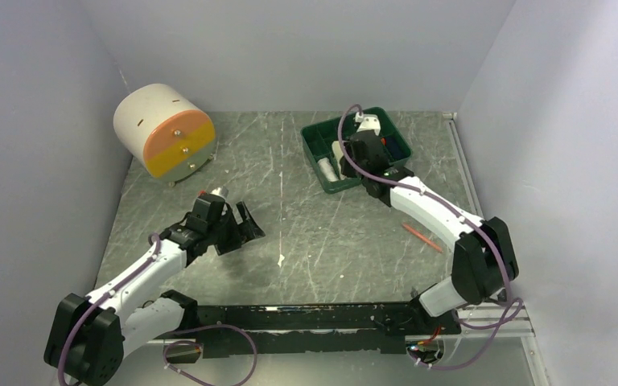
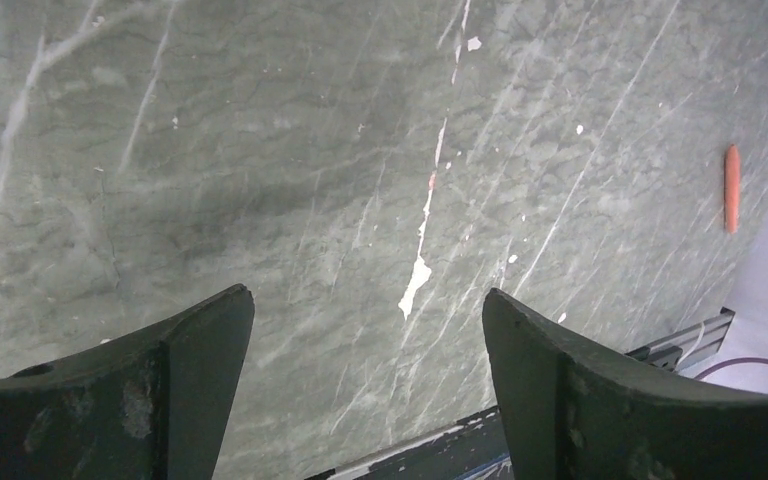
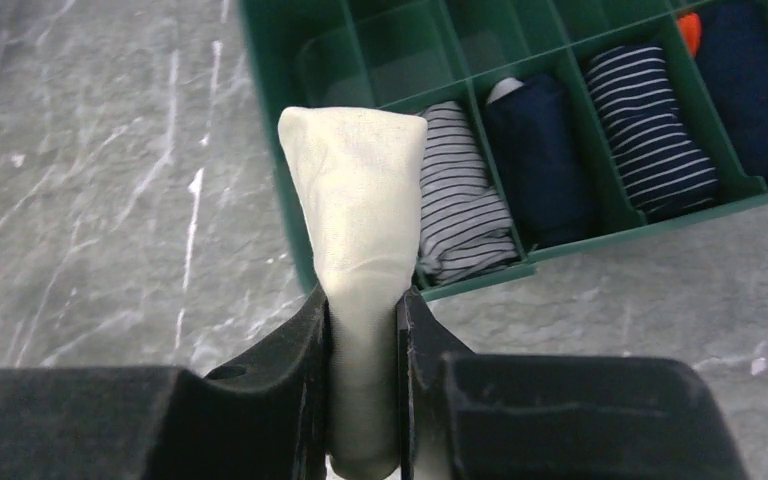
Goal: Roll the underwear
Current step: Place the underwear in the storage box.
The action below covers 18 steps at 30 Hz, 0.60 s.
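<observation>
My right gripper is shut on a rolled cream-white underwear, pinched at its lower half. The roll's free end hangs over the near left corner of the green compartment tray. In the top view the right gripper hovers over that tray at the back of the table. My left gripper is low over the left part of the table. In its wrist view its fingers stand wide apart, and mostly bare marbled table shows across the left gripper. No pink-and-white garment is in view.
The tray holds striped rolls and dark blue rolls in its compartments. A white and orange drum stands at the back left. An orange pen lies on the table at the right. Grey walls enclose three sides.
</observation>
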Tool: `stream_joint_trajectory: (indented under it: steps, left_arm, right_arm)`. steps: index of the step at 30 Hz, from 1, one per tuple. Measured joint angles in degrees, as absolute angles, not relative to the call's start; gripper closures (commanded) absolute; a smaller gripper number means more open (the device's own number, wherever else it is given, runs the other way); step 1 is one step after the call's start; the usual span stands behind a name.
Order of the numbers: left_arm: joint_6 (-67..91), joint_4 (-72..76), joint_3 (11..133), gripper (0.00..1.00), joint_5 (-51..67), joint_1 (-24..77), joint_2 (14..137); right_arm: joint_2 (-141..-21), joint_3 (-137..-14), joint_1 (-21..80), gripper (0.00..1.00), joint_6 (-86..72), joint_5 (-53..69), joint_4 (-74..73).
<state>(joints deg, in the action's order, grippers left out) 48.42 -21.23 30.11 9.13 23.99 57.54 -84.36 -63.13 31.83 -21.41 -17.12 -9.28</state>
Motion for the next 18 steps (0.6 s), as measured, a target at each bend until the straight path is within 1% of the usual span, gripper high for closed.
stream_joint_trajectory:
  steps: [8,15,18]
  left_arm:
    - [44.64,-20.91,30.41,0.09,10.81,23.97,57.65]
    - [42.87,-22.28,33.15,0.07,11.16,23.97,58.11]
    - [42.92,-22.28,33.19,0.04,11.84,23.97,58.08]
  right_arm:
    - [-91.24,-69.30,25.10,1.00,-18.83,-12.67,-9.52]
    - [-102.89,-80.84,25.23,1.00,-17.52,-7.64,-9.26]
    - [-107.90,-85.43,25.43,1.00,-17.34,-6.42,-9.15]
